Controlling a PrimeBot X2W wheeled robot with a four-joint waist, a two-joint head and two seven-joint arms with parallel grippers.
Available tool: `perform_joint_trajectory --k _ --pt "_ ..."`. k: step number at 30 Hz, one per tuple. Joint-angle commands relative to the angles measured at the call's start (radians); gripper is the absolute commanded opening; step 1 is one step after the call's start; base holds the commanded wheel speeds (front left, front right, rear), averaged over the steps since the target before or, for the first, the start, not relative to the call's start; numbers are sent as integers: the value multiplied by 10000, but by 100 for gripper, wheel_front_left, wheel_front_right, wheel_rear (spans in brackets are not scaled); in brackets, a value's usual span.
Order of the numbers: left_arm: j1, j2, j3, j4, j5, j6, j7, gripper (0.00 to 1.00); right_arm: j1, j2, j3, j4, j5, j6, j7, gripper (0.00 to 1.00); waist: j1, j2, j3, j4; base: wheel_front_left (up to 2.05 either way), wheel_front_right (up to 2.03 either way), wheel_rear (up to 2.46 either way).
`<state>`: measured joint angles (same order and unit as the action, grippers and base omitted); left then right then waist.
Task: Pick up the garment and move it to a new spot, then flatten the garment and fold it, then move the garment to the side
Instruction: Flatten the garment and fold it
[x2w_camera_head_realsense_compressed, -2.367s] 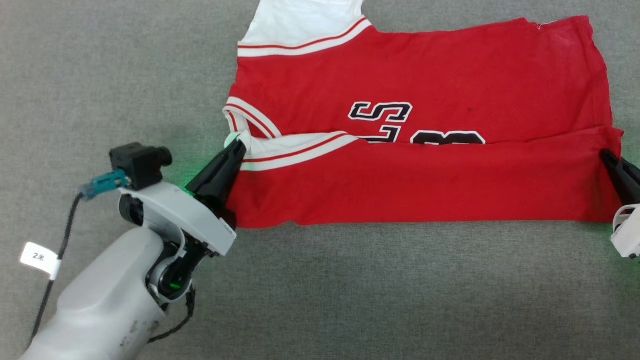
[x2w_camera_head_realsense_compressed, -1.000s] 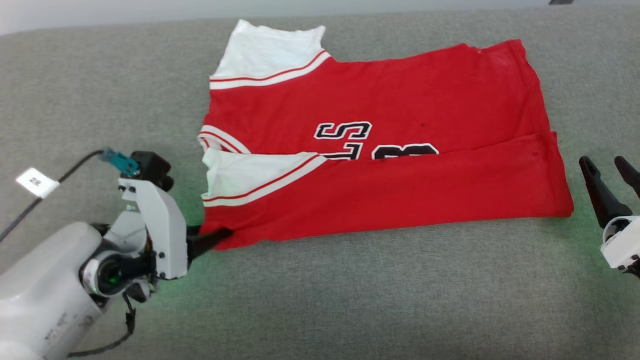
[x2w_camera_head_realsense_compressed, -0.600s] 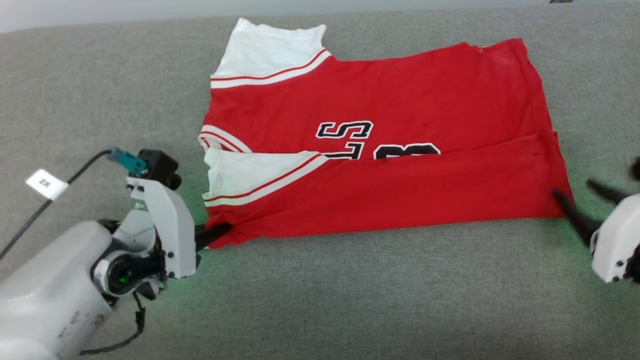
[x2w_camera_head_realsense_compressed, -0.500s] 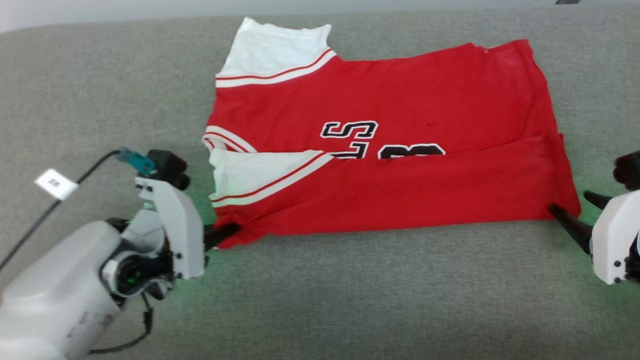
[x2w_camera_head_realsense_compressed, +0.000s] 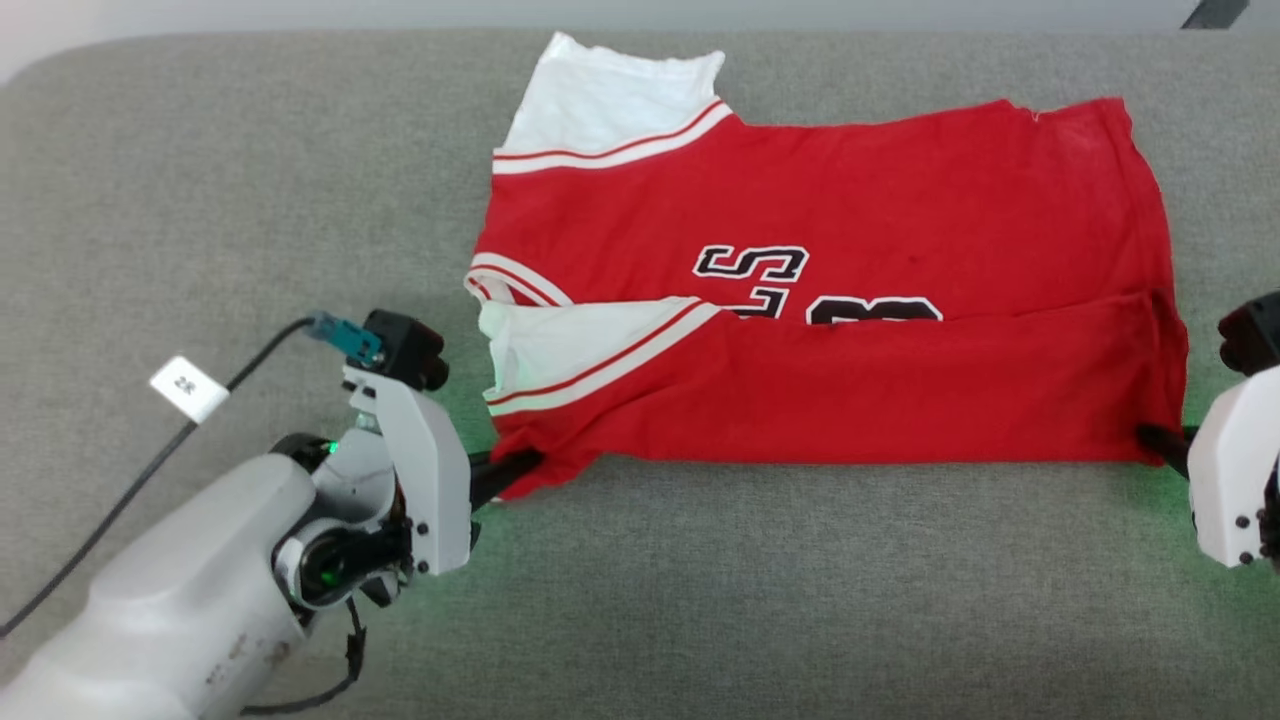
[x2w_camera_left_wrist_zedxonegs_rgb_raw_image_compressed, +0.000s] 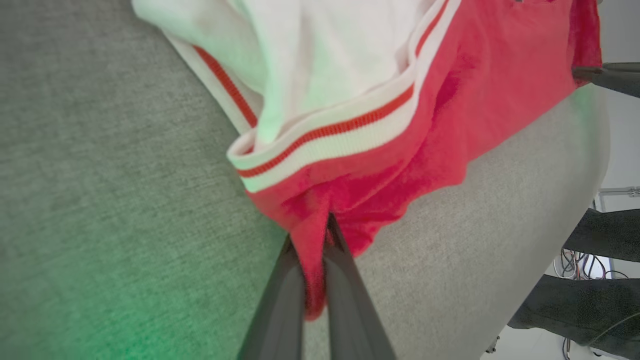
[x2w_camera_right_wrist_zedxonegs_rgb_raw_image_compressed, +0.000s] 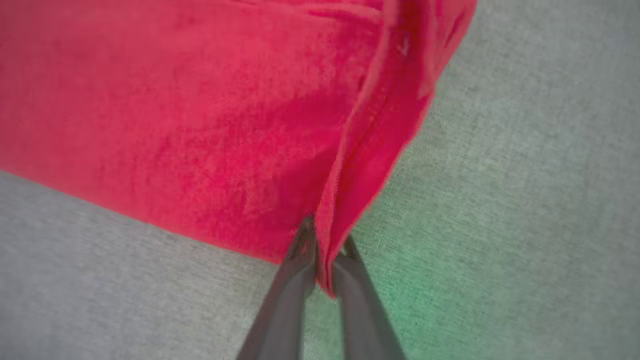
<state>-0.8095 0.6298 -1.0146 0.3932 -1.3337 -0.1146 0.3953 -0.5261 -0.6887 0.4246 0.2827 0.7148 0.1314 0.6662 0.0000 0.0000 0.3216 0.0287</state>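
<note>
Grey tabletop (x2w_camera_head_realsense_compressed: 200, 150), the garment (x2w_camera_head_realsense_compressed: 830, 240) lying across its middle, pinched at both near corners.
You see its long axis run from left to right, with the near strip doubled over the lettering. Your left pincer (x2w_camera_head_realsense_compressed: 515, 470) is pressed together on the near left corner, your right pincer (x2w_camera_head_realsense_compressed: 1160, 440) on the near right corner; the next fold, I judge, goes away from you.

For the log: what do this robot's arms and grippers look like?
Pale grey, scuffed left arm; white wrist bracket with a black camera, teal plug and black cable bearing a white tag. The left gripper and right gripper have long, thin dark jaws; white housing on the right.
</note>
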Motion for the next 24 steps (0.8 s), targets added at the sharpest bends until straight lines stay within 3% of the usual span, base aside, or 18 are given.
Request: perform_joint_trajectory --k 1,9,21,22,23,24 --pt "292 16 -133 41 111 -65 -98 0 375 -4 -162 26 232 -15 -142 0 0 0 -223 99 0 0 0" --pt "1012 874 -234 -885 340 -131 -753 0 1853 -321 -928 -907 774 -15 -483 0 0 0 -788 180 0 0 0" --pt "2266 2173 -241 -3413 354 748 -1232 0 4730 -201 -2704 -3291 655 -15 -238 0 0 0 -781 203 0 0 0" --pt "2329 2230 -202 -3567 319 819 -1308 0 4849 -83 -2904 -3458 560 -15 -352 24 0 0 -767 193 0 0 0" --pt "2386 2275 -138 -3685 271 905 -1395 9 4946 32 -3140 -3554 451 -15 -471 49 0 0 -754 184 0 0 0" --pt "2436 2319 -97 -3772 269 981 -1500 33 4991 131 -3345 -3642 302 -15 -609 100 0 0 -747 177 0 0 0"
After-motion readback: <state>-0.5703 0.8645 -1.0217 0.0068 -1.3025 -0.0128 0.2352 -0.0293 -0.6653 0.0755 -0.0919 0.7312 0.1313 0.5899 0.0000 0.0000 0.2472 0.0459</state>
